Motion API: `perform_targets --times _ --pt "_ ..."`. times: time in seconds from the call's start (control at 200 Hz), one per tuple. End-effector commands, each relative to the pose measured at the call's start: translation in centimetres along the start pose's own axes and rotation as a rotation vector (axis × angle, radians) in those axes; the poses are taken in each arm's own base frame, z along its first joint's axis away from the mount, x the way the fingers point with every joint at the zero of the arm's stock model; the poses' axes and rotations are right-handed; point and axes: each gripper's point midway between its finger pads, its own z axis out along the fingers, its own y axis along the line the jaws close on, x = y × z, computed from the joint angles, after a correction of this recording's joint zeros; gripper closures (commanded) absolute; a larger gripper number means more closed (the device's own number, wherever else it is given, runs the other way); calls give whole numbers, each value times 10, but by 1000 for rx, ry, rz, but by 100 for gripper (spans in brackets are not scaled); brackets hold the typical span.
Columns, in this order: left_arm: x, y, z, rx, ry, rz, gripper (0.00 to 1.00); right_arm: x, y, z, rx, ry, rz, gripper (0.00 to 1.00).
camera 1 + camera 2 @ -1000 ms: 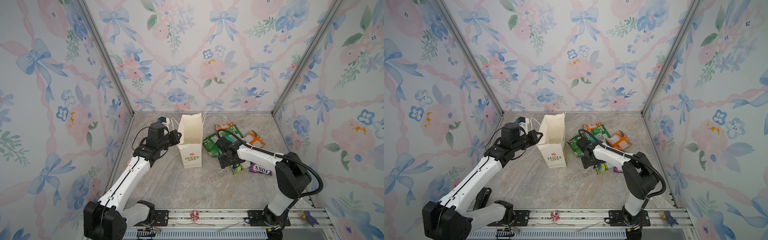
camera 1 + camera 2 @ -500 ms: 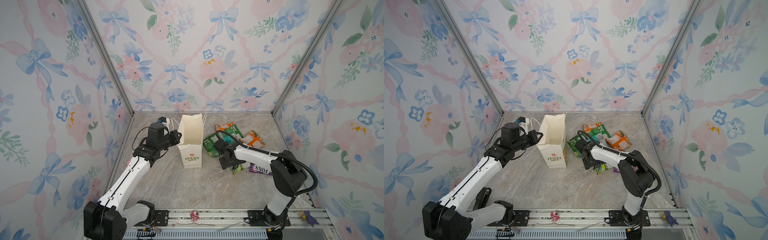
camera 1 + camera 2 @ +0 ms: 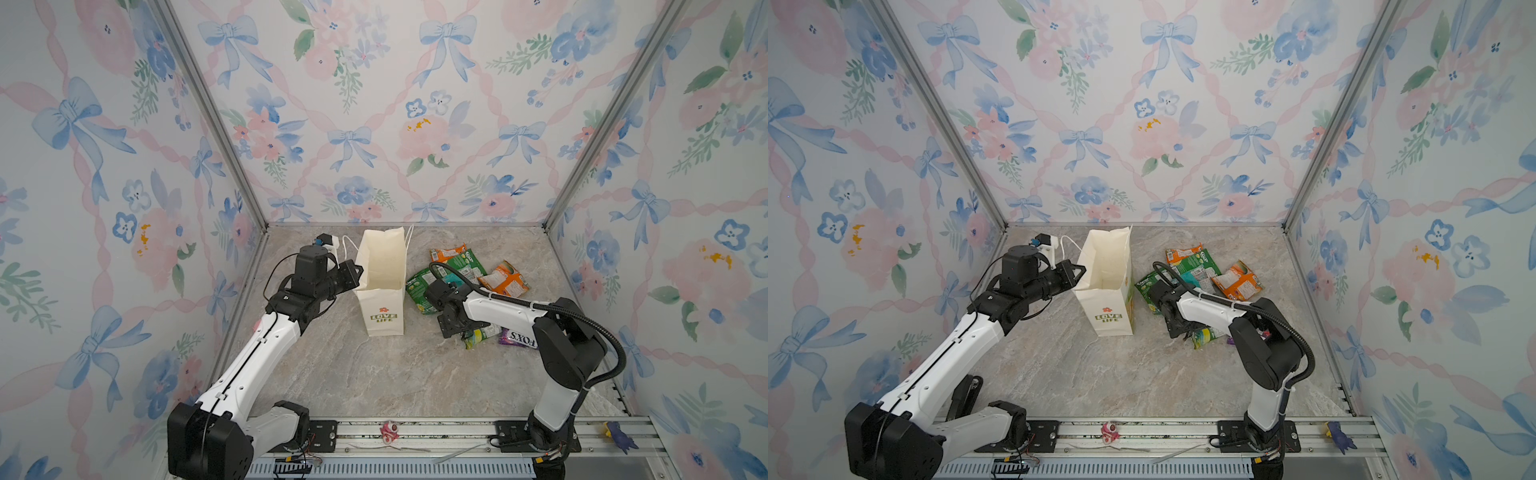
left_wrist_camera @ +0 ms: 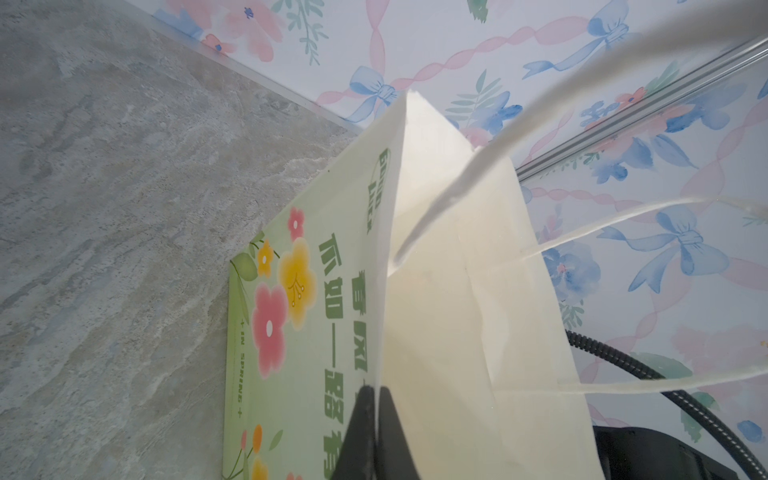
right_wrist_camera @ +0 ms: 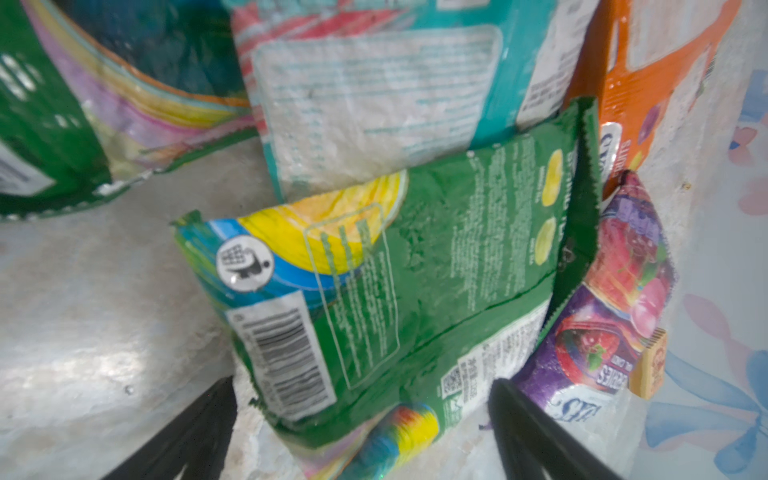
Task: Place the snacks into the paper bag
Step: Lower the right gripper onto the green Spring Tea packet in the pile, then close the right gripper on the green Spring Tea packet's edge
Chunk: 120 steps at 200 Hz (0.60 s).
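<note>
Only the left wrist view shows the left claw [image 4: 375,392] pinched tight on the rim of the paper bag [image 4: 457,311], plus the bag's green flowered side. Both top views just give its cream front. It's one bag, upright with its mouth open, at the back middle of the surface [image 3: 374,374], and the snacks [image 3: 467,264] are piled just to its right.

The right wrist view has the right claw [image 5: 363,384] spread wide, gripping nothing, with a finger on either side of a green packet [image 5: 415,270]. A purple packet [image 5: 615,311] is touching that one. I count at least six packets, but the overlaps make it fuzzy.
</note>
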Motion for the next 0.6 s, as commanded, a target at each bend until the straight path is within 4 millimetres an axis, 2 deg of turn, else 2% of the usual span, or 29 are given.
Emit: perform_targets --times 0.0,0.405,0.515,0.595 --pt "3 2 -1 5 4 1 100 -4 5 4 18 -14 14 3" --pt "2 1 -1 9 3 -4 100 -6 -8 17 91 -30 31 4" --pt "2 0 1 18 8 -7 100 -7 -10 20 88 -34 40 0" --pt "3 0 2 23 11 -12 100 -7 -10 22 90 -33 36 5"
